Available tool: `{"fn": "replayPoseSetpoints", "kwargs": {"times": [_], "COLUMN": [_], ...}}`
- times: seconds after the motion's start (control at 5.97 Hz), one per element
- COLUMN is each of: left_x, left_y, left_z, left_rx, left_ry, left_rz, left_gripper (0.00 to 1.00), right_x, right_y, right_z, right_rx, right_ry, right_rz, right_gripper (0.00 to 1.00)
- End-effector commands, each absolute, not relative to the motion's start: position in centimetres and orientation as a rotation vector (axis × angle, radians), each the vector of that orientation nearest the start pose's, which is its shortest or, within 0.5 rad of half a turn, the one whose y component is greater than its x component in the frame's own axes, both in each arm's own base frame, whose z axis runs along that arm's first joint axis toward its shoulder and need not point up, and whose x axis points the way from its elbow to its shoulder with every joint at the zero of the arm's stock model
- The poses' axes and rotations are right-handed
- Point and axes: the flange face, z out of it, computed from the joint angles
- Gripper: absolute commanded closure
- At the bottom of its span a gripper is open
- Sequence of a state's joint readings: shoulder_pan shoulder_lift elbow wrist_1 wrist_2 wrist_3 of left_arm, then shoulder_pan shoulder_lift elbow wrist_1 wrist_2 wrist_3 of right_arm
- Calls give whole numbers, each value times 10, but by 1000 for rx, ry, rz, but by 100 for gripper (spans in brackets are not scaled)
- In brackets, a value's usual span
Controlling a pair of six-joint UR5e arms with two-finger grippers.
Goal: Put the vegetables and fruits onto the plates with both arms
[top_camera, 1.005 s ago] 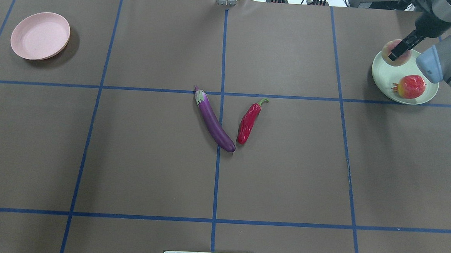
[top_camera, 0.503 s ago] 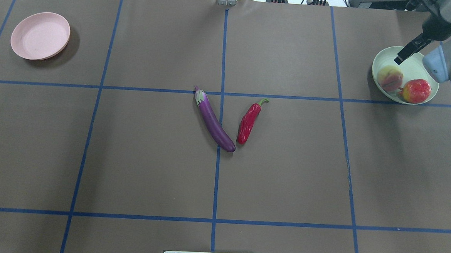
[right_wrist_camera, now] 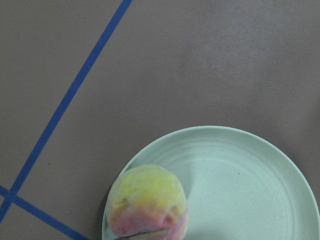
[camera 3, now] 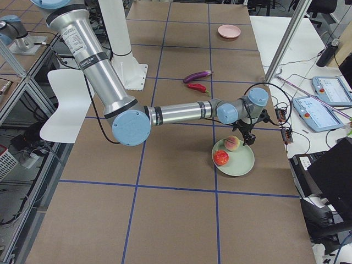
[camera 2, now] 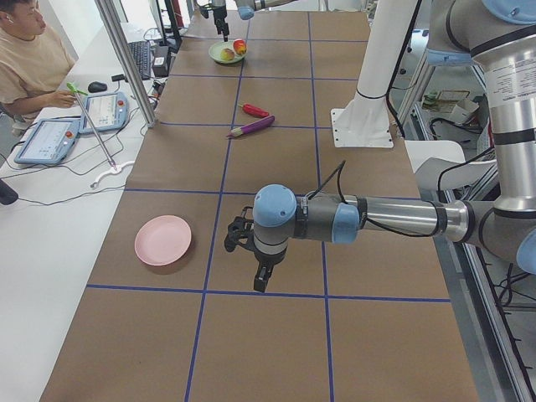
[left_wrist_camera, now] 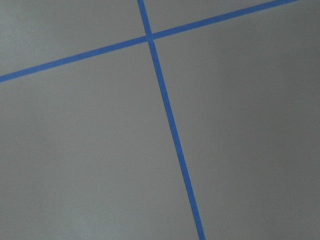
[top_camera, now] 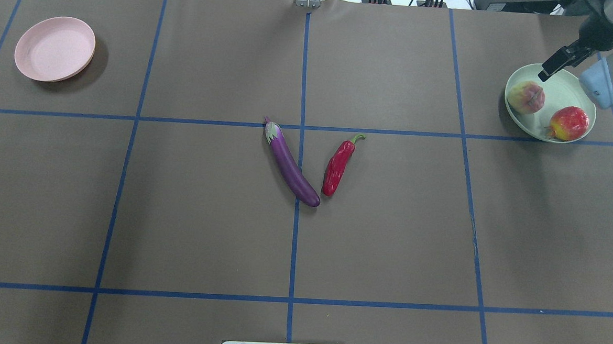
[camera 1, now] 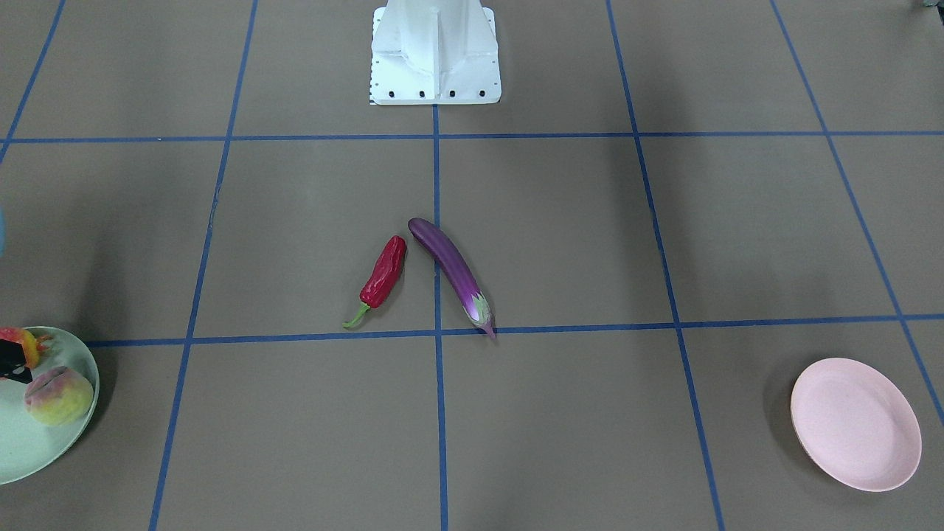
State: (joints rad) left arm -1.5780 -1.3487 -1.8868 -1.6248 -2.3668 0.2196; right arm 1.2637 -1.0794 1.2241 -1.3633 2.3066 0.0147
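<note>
The purple eggplant (top_camera: 291,166) and the red chili pepper (top_camera: 337,166) lie side by side at the table's middle. The peach (top_camera: 525,97) and the red-orange fruit (top_camera: 569,123) lie free on the mint green plate (top_camera: 557,88) at the far right. My right gripper (top_camera: 551,64) hangs open and empty above the plate's far rim; its wrist view shows the peach (right_wrist_camera: 147,202) below. The pink plate (top_camera: 55,48) stands bare at the far left. My left gripper (camera 2: 261,272) hovers over bare table near the pink plate (camera 2: 163,239); I cannot tell whether it is open or shut.
The white pedestal base (camera 1: 435,51) stands at the robot's side of the table. An operator (camera 2: 33,59) sits with tablets beyond the far edge. A metal post (camera 2: 126,59) stands there too. Blue tape lines grid the brown table.
My right gripper let go of the peach, which dropped and rolled on the mint plate. The red-orange fruit shifted right. The gripper moved slightly right.
</note>
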Motion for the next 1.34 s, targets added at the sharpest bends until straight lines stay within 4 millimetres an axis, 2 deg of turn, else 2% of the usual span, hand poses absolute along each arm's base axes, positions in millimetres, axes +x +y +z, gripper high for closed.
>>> {"fn": "replayPoseSetpoints", "kwargs": {"times": [0.0,0.17,0.34,0.5,0.67,0.84,1.01,1.17], "left_x": [-59,-55,-38,-23,21,62,118,175], "left_y": [-447,-459,-464,-465,-473,-496,-515,-522], "left_z": [558,546,539,530,517,480,434,394], "left_rx": [306,291,289,330,300,269,199,101], "left_ry": [853,858,860,882,893,928,974,1020], "left_rz": [253,196,218,250,313,270,190,95], "left_gripper": [0,0,0,0,0,0,0,0], "right_x": [-97,-54,-21,2,31,32,32,32], "right_y": [-663,-635,-609,-563,-523,-506,-506,-505], "right_z": [528,544,550,556,560,563,566,565], "right_rx": [219,201,168,153,154,152,153,154], "right_ry": [-777,-775,-769,-764,-761,-759,-761,-761], "right_rz": [-290,-224,-162,-127,-80,-76,-79,-79], "right_gripper": [0,0,0,0,0,0,0,0]}}
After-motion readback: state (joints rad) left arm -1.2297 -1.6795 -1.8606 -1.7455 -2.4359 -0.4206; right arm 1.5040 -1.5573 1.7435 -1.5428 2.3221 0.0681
